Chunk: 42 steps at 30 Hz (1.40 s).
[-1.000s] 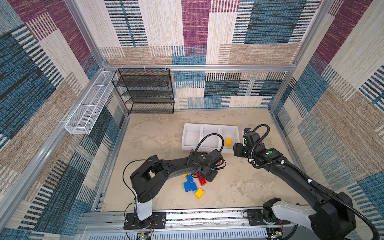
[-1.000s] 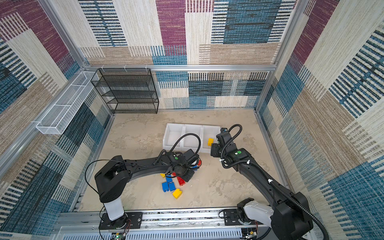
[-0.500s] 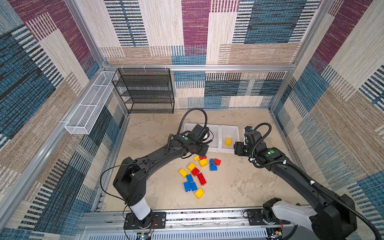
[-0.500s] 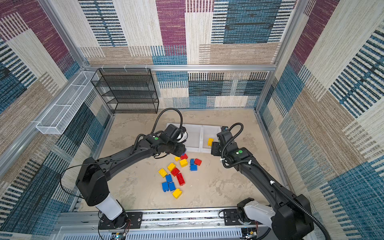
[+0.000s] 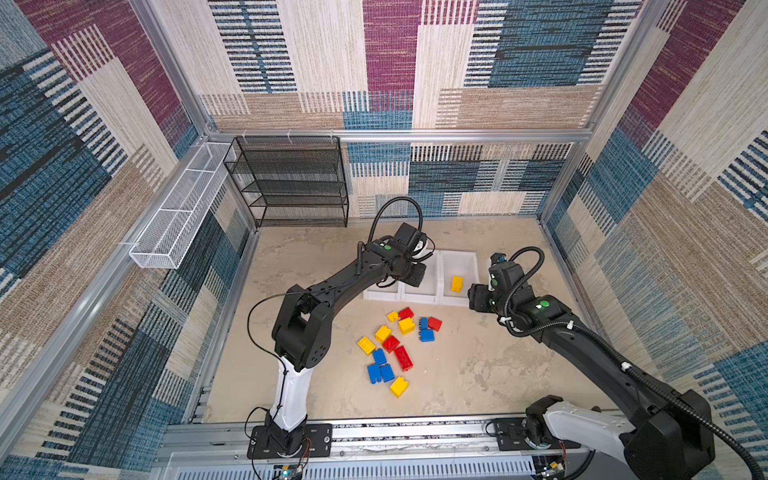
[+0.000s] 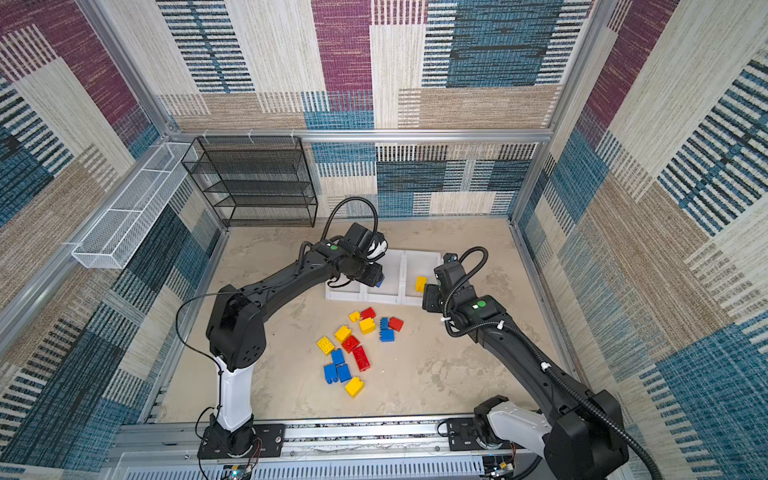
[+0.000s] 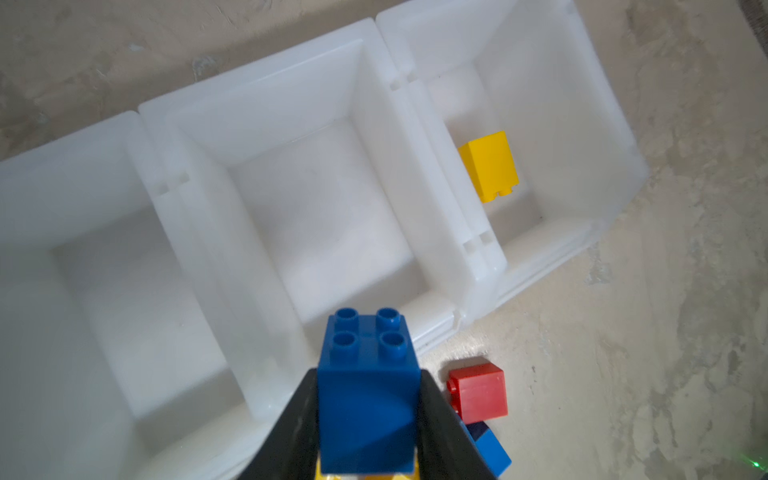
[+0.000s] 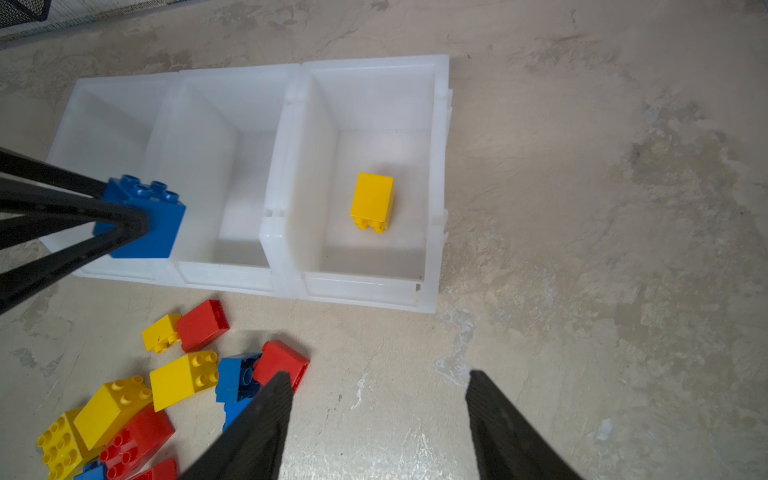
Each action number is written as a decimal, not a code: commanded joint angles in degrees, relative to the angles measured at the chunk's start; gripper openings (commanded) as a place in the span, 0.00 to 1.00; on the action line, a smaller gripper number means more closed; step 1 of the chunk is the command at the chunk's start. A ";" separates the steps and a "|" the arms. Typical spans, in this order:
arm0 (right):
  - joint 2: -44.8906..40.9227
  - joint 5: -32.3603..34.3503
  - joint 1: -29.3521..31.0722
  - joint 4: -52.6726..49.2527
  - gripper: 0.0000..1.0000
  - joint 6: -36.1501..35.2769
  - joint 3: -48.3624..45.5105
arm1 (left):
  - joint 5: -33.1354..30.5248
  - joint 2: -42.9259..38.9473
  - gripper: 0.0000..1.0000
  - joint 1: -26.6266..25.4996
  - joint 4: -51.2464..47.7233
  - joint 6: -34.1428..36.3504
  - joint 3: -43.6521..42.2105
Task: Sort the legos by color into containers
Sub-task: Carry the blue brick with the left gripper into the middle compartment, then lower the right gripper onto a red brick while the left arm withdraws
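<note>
Beige tabletop [image 5: 478, 374]; left gripper [image 7: 366, 376] clamps blue brick [image 7: 368, 415], nearly hidden from above; right gripper [image 8: 378, 382] gapes empty.

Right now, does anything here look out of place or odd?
Nothing looks damaged or spilled. The one yellow lego in the end container lies tipped on its side, studs toward the low front lip; several loose legos on the table lie tipped too.

My left arm [image 5: 332, 291] reaches from its base at seven o'clock toward twelve. Its black left gripper [image 7: 367, 374] points downward, clamped on a blue square studded plastic brick [image 7: 368, 407]. My right arm [image 5: 582, 345] leans in from five o'clock, with the right gripper [image 8: 378, 376] spread apart and holding nothing.
</note>
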 commanded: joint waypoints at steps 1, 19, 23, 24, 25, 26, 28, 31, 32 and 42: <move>-0.64 -0.28 0.08 -0.39 0.69 0.57 -0.36 | 0.72 2.64 0.39 0.01 -1.75 -0.11 2.89; -1.38 -2.51 0.10 -0.43 0.71 -1.02 -1.27 | -2.55 -8.60 0.67 0.15 2.54 -5.13 -7.16; -0.36 -5.17 1.06 0.82 0.70 -1.28 -1.35 | -5.75 -18.19 0.69 0.98 5.09 -9.01 -18.06; 0.28 -5.31 2.09 1.20 0.70 -1.06 -1.20 | -6.68 -21.05 0.71 1.21 6.29 -10.06 -21.92; 0.94 -5.20 3.36 1.35 0.70 -0.85 -0.96 | -7.67 -23.90 0.72 1.52 7.26 -10.83 -25.09; 1.99 -4.66 5.19 1.42 0.70 -0.44 -0.45 | -9.03 -27.04 0.74 1.85 8.16 -11.72 -28.45; 4.68 -2.81 10.01 1.16 0.70 0.40 0.92 | -11.24 -32.40 0.78 2.36 8.84 -12.98 -33.82; 9.90 -1.80 17.53 1.59 0.70 2.93 2.75 | -14.28 -39.91 0.82 3.21 9.08 -14.42 -40.65; 11.75 -2.14 19.74 2.51 0.70 3.89 2.99 | -15.00 -42.58 0.83 3.37 9.51 -14.76 -42.95; 30.77 -2.10 35.56 3.00 0.69 8.31 10.13 | -17.27 -64.62 0.99 5.75 14.80 -19.65 -60.99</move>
